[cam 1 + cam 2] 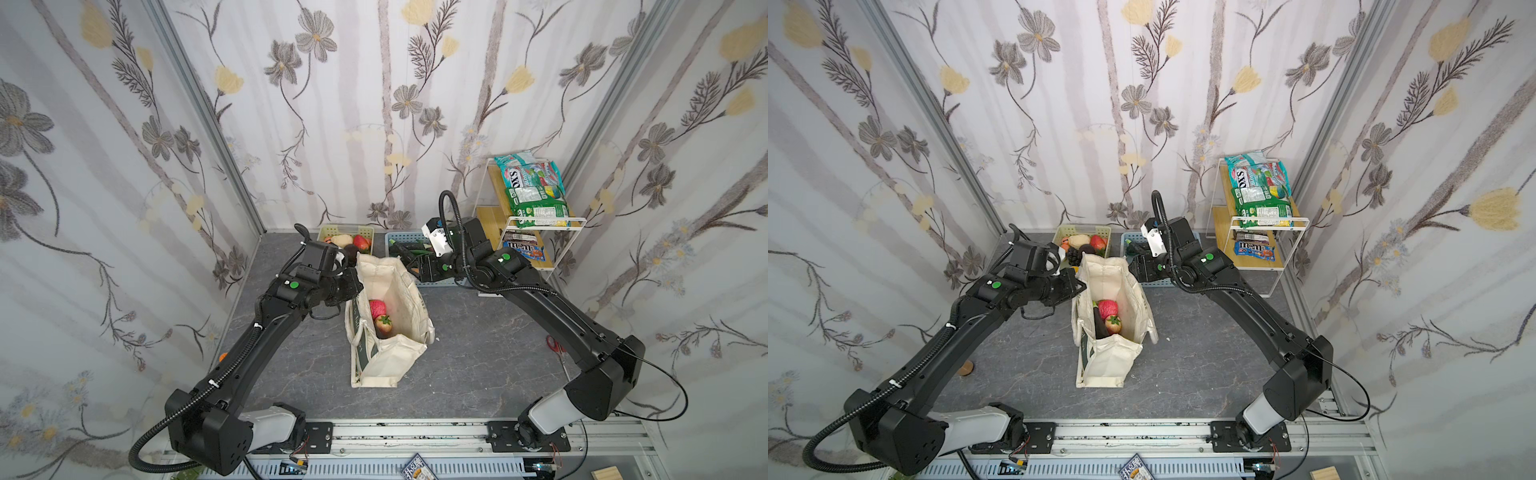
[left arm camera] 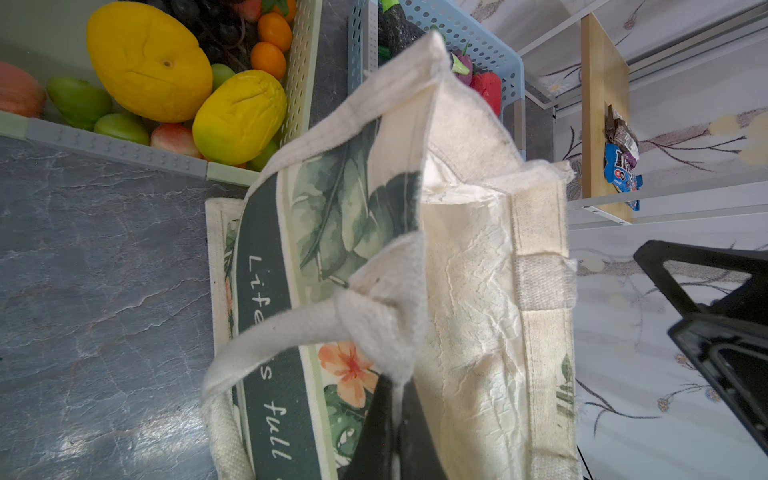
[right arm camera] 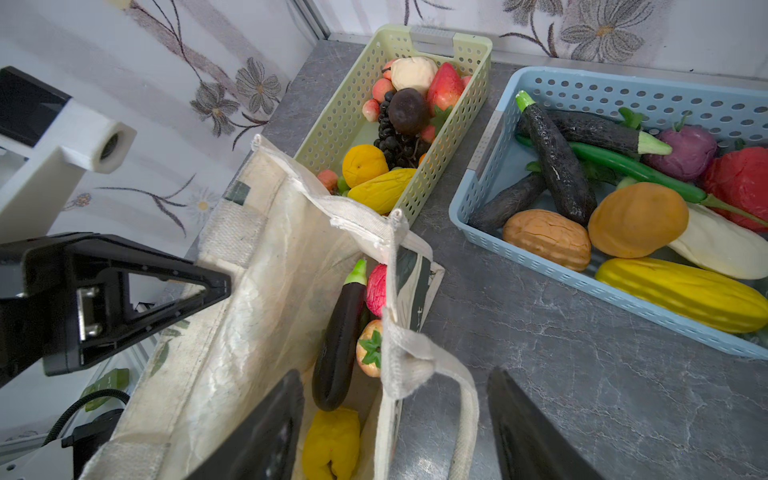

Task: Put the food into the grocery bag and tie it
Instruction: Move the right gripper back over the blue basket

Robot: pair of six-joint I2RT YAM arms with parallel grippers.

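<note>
Black fingers of the right end effector [image 3: 395, 372] stood wide apart, one over the mouth of the grocery bag [image 3: 257, 282] and one over the worktop [image 1: 478, 353]. They straddled the bag's near wall and its knotted strap [image 3: 465, 399] without gripping either. The left end effector [image 2: 392, 384] was pinched shut on the opposite rim, beside the other strap's knot.

The bag stood upright mid-worktop, just in front of the green basket [image 3: 440, 137] and the blue basket [image 3: 582, 89]. Inside lay an eggplant [image 3: 338, 345], a red fruit [image 3: 376, 291] and a yellow fruit [image 3: 332, 444].

As I judged the risks, the left pinch held only a thin fold of cloth. A pull could slip it free and let the soft wall sag over the opening. The right end effector might close on the wall rather than the strap, or press on the eggplant. A hard tug from either side could tip the bag and spill it.

White script on the dark green band read "Life", then a stretch hidden by the strap, then "s full". A blue packet [image 1: 525, 249] on the rack's lower shelf read "m&m's". The print on the upper packets [image 1: 536, 195] could not be read with certainty.
</note>
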